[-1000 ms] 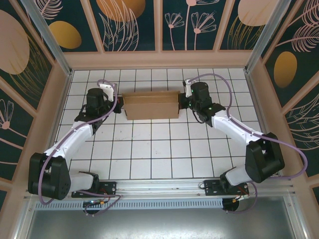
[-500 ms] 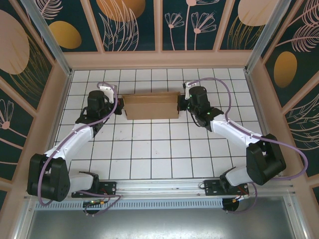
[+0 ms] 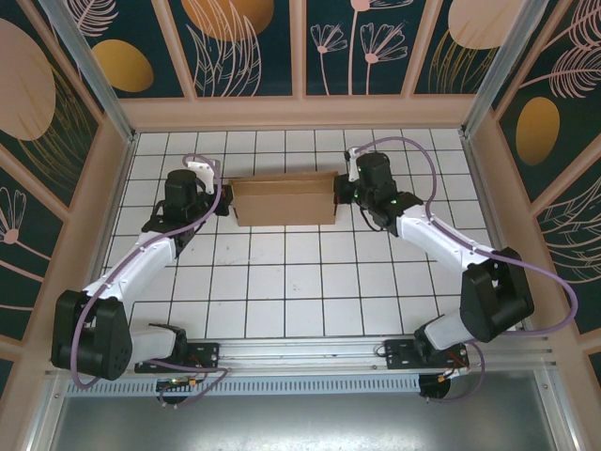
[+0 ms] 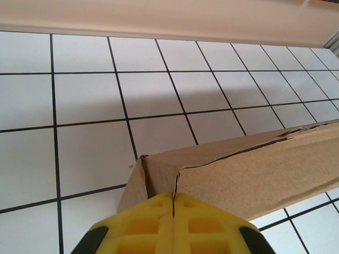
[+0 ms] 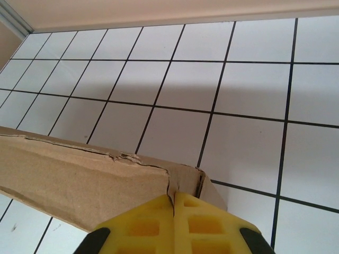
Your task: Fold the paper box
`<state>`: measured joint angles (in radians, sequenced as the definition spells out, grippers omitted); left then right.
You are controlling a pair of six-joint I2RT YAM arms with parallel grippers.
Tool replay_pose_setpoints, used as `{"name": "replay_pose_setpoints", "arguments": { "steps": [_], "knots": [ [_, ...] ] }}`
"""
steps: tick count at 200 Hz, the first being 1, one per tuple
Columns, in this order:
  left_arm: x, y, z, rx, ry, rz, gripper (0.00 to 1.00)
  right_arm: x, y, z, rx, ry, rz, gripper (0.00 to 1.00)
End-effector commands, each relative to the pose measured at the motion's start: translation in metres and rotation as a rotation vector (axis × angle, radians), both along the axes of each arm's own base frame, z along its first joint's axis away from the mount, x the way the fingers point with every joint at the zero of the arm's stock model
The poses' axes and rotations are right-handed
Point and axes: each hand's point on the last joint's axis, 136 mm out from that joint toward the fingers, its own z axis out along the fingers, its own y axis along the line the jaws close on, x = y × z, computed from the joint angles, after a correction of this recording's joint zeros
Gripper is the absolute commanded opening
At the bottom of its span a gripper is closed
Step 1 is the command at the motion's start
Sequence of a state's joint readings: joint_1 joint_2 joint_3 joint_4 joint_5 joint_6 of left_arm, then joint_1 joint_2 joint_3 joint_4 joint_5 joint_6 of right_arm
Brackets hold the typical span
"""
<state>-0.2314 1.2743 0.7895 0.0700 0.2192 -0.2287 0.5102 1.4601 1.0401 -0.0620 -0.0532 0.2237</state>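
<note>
The paper box (image 3: 285,199) is a brown cardboard box, folded into a shallow rectangle, held up above the white tiled floor toward the back. My left gripper (image 3: 225,205) is at its left end and my right gripper (image 3: 343,193) at its right end. In the left wrist view the yellow fingertips (image 4: 159,203) are shut together, their tips against the box's (image 4: 254,169) end corner beside a flap seam. In the right wrist view the left gripper's counterpart, my right gripper (image 5: 174,194), is also shut, its tips against the other end of the box (image 5: 79,180). A thin cardboard edge shows between each pair of jaws.
The back wall (image 3: 300,113) runs a tile or two behind the box. Side walls (image 3: 108,216) stand left and right of the tiled floor (image 3: 300,282). Both arms reach in from the near rail (image 3: 300,352).
The right wrist has shifted slightly toward the back. The box has edged a little to the left; the left arm has hardly moved. Both grippers stay shut.
</note>
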Motion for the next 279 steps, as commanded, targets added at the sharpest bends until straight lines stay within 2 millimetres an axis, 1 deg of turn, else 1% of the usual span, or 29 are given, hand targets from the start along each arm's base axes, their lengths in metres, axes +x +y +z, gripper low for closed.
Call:
{"name": "replay_pose_setpoints", "arguments": {
  "steps": [1, 25, 39, 65, 87, 119, 146, 169, 183, 197, 221, 235, 250, 268, 279],
  "knots": [
    [-0.011, -0.002, -0.026, 0.036, 0.105, -0.025, 0.0, -0.011, 0.005, -0.016, 0.011, 0.117, 0.038, 0.0],
    [-0.01, -0.003, -0.028, 0.032, 0.113, -0.026, 0.0, -0.009, 0.002, -0.02, 0.022, 0.142, 0.036, 0.0],
    [-0.011, -0.004, -0.032, 0.03, 0.119, -0.03, 0.0, -0.008, -0.002, -0.03, 0.013, 0.158, 0.025, 0.0],
    [-0.012, -0.002, -0.038, 0.042, 0.13, -0.026, 0.0, -0.012, -0.009, -0.056, -0.027, 0.189, 0.009, 0.0],
    [-0.012, 0.0, -0.042, 0.053, 0.14, -0.017, 0.0, -0.014, -0.015, -0.066, -0.051, 0.184, -0.01, 0.0],
    [-0.016, 0.006, -0.051, 0.072, 0.164, 0.002, 0.0, -0.02, -0.022, -0.07, -0.069, 0.159, -0.034, 0.0],
    [-0.018, 0.007, -0.051, 0.072, 0.167, 0.011, 0.0, -0.027, -0.027, -0.075, -0.082, 0.143, -0.047, 0.0],
    [-0.019, 0.008, -0.051, 0.077, 0.169, 0.012, 0.0, -0.028, -0.032, -0.079, -0.12, 0.141, -0.053, 0.0],
    [-0.018, 0.009, -0.05, 0.086, 0.166, 0.016, 0.0, -0.027, -0.036, -0.075, -0.137, 0.125, -0.066, 0.0],
    [-0.017, 0.011, -0.048, 0.092, 0.159, 0.023, 0.0, -0.025, -0.035, -0.065, -0.113, 0.106, -0.07, 0.0],
    [-0.017, 0.01, -0.043, 0.088, 0.148, 0.02, 0.0, -0.025, -0.016, -0.045, 0.009, 0.153, -0.012, 0.0],
    [-0.017, 0.01, -0.042, 0.088, 0.146, 0.018, 0.0, -0.024, -0.004, -0.029, 0.081, 0.171, 0.021, 0.0],
    [-0.017, 0.01, -0.043, 0.092, 0.146, 0.016, 0.0, -0.023, 0.006, -0.013, 0.151, 0.185, 0.044, 0.0],
    [-0.017, 0.011, -0.043, 0.099, 0.146, 0.021, 0.0, -0.022, 0.008, 0.0, 0.218, 0.204, 0.053, 0.0],
    [-0.018, 0.012, -0.043, 0.101, 0.144, 0.022, 0.0, -0.021, 0.008, 0.003, 0.249, 0.217, 0.056, 0.0]
  ]
}}
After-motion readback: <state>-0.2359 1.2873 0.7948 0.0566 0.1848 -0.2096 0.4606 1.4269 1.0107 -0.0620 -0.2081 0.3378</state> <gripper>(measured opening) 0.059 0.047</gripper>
